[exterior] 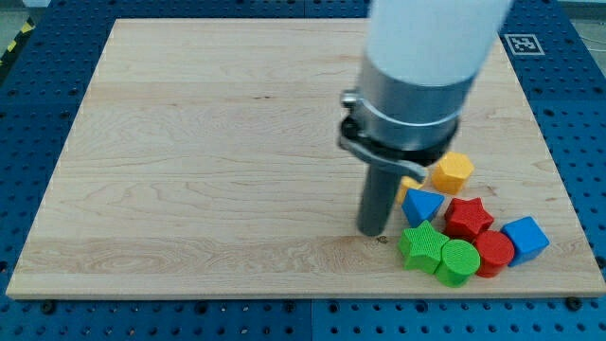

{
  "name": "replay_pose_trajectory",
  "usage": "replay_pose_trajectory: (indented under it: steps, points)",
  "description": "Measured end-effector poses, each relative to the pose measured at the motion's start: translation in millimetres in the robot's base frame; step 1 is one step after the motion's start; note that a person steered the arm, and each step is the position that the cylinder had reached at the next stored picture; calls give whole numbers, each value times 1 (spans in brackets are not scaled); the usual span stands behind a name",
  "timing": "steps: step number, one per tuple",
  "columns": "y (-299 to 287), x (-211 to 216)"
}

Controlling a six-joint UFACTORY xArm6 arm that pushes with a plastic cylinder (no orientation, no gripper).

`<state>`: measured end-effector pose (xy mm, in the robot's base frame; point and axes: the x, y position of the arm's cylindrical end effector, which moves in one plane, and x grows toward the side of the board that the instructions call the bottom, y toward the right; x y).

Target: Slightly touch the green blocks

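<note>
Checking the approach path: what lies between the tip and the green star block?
Nothing: only bare board separates my tip from the green star, shown in the camera view.

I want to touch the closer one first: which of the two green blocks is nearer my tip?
The green star, directly to the view's right of my tip. The green cylinder lies beyond it, farther toward the view's right and bottom.

Arm body [431, 57] cut off by the view's top edge. Second yellow block [409, 186] mostly hidden behind rod; shape not determinable. Red cylinder [493, 253] partly covered by green cylinder [458, 261]. Table [189, 142] near corners cropped.
</note>
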<state>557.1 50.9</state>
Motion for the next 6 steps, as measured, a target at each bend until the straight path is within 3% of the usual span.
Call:
replay_pose_trajectory:
  steps: [1,2,6]
  points:
    - [-50,0]
    - [-68,61]
    - [-20,62]
